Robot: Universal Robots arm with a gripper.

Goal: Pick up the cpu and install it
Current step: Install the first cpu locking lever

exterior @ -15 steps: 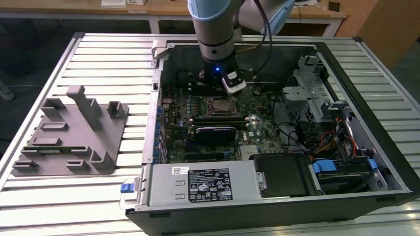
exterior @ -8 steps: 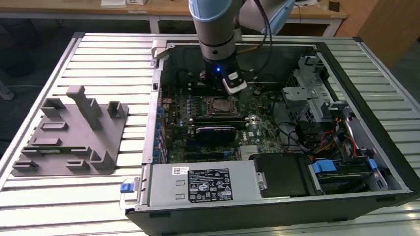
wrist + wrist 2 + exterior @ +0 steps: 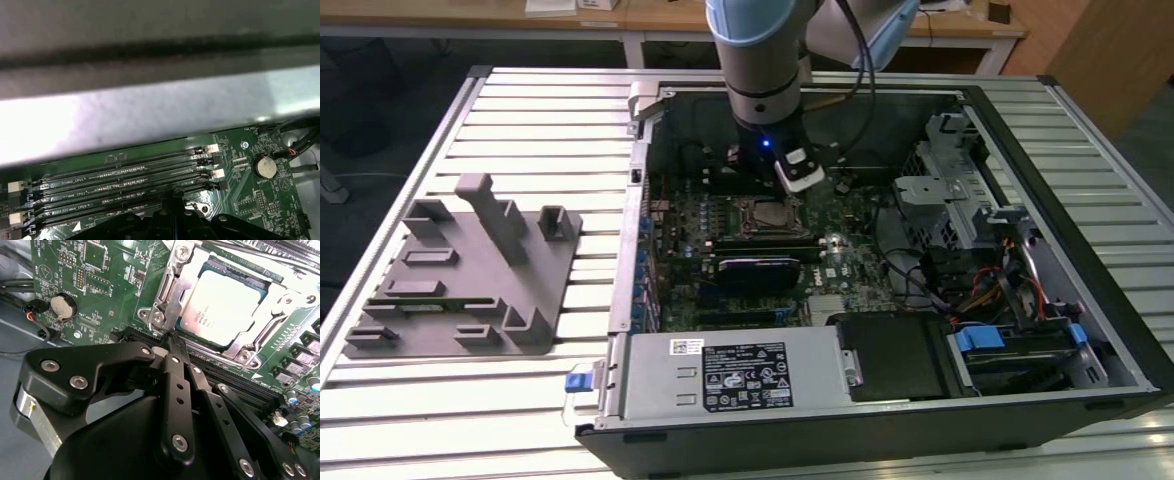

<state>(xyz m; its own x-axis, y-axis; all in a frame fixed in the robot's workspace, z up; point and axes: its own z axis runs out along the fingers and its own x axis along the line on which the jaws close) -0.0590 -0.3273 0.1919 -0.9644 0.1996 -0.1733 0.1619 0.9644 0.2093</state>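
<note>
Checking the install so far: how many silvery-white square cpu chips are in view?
1. The silvery-white square cpu lies in the metal-framed socket on the green motherboard, just beyond the black gripper. Others may be hidden.

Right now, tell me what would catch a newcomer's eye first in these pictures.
First, the open computer case on the slatted table, with the arm reaching down into it over the motherboard. In the second wrist view the silvery cpu sits in its socket inside the metal retention frame, and the black gripper has its fingertips together at that frame's corner. A grey fixture lies at the exterior view's left.
</note>
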